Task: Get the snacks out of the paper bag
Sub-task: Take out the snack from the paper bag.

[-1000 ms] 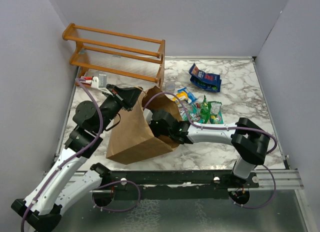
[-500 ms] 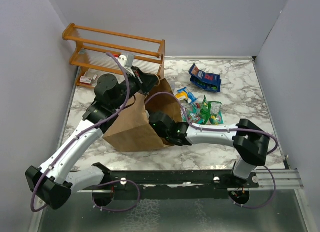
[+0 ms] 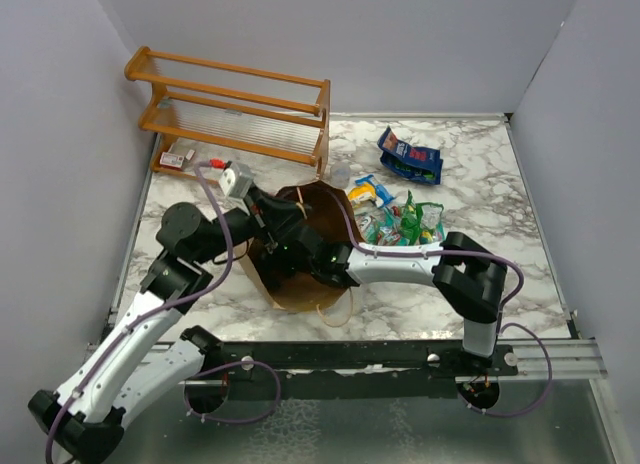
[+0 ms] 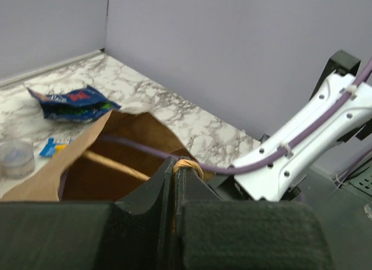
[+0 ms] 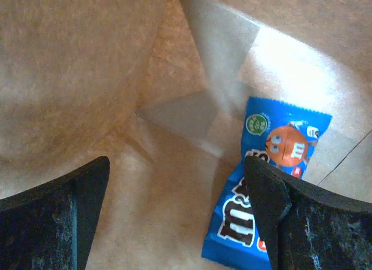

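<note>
Now, left gripper (image 4: pixel 175 172) clamped on the handle (image 4: pixel 187 163) of the brown kraft paper bag (image 4: pixel 135 136), we hold our right gripper (image 5: pixel 177 194) wide open inside it, 1 glossy blue snack packet (image 5: pixel 278 146) slanting beside a fingertip (image 5: pixel 264 188).

marble table (image 3: pixel 515 245): you see white stone with grey veins
wooden rack (image 3: pixel 235 109): orange, two tiers, in your far left corner
clear cup (image 3: pixel 340 172): small, just beside the rack's right end
red-and-white item (image 3: pixel 172 160): by the rack's left foot
</note>
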You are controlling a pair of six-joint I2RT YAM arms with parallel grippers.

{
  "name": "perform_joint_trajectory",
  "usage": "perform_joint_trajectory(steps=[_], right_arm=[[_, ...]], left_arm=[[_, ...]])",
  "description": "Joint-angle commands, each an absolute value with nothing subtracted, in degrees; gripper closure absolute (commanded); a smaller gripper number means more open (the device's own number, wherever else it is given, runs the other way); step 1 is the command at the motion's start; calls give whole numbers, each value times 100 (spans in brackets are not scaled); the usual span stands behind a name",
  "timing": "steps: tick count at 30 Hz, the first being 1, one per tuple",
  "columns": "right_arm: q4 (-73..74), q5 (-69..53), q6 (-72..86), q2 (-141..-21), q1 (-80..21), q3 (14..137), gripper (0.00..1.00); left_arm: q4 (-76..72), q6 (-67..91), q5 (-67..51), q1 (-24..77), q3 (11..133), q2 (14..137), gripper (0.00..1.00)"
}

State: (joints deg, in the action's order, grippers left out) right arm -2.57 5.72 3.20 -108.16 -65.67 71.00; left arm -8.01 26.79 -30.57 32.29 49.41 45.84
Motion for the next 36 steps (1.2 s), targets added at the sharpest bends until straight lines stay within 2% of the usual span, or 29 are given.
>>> perform_joint_trajectory(steps=[1, 7, 18, 26, 36], right_arm=[[-354, 809, 115, -10750, -6603, 6924, 0], [-418, 1148, 25, -10959, -6601, 6896, 0], [-364, 1638, 146, -11319, -6601, 6930, 0], [-109, 1395, -204, -11624, -6598, 7333, 0], [-457, 1100, -42, -12262, -6601, 7762, 0]], left_arm=[[29, 2599, -2694, 3234, 4270, 3603, 100], [-240, 3285, -2794, 3234, 3865, 3037, 100], [-1049, 3589, -3366, 3238, 4506, 3680, 100], [-1561, 3742, -3477, 3242, 4513, 4090, 100], [-1632, 3905, -3208, 3242, 4454, 4184, 100]])
